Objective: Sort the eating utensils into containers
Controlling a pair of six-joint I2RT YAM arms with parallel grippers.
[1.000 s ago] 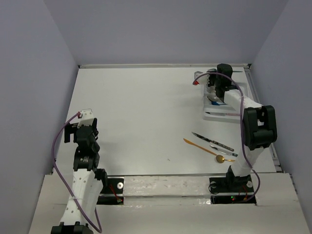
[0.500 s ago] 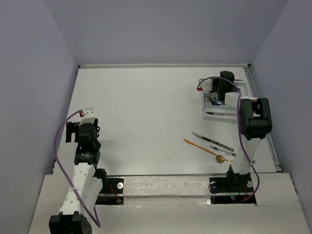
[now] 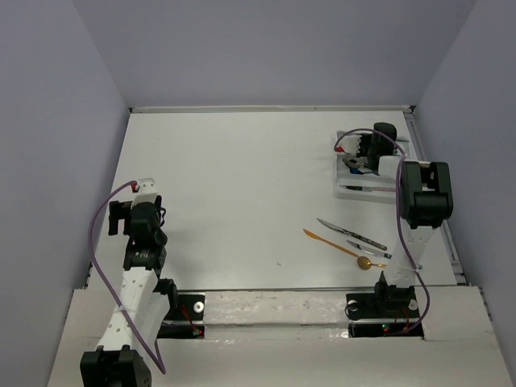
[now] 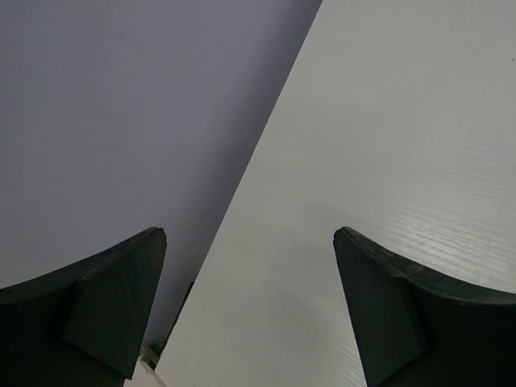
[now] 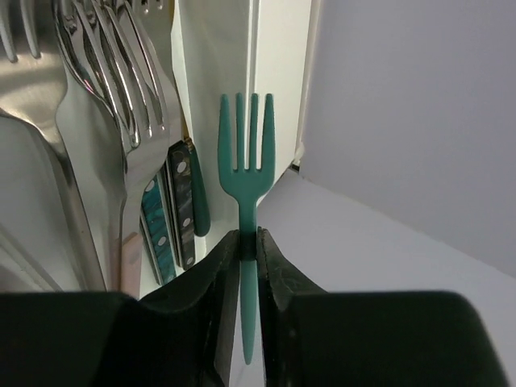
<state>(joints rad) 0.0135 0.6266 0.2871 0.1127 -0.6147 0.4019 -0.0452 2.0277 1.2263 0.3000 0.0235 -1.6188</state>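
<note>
Left tool (image 4: pixel 250 242) spread wide over the worktop (image 3: pixel 242 185) near the left wall, a few loose utensils (image 3: pixel 351 240) mid-right, right tool (image 5: pixel 249 239) pinching a teal fork (image 5: pixel 246 161) by its handle over the white tray (image 3: pixel 355 192) holding steel forks (image 5: pixel 121 72).

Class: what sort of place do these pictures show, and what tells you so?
Probably a robot lab test cell, not a kitchen: a white table walled by plain panels, left arm and right arm bolted at its near edge, one cutlery tray.

Right claw (image 5: pixel 248 239), teal fork (image 5: pixel 246 161) farther right over tray (image 3: pixel 359 192); left arm (image 3: pixel 139 260) back.
</note>
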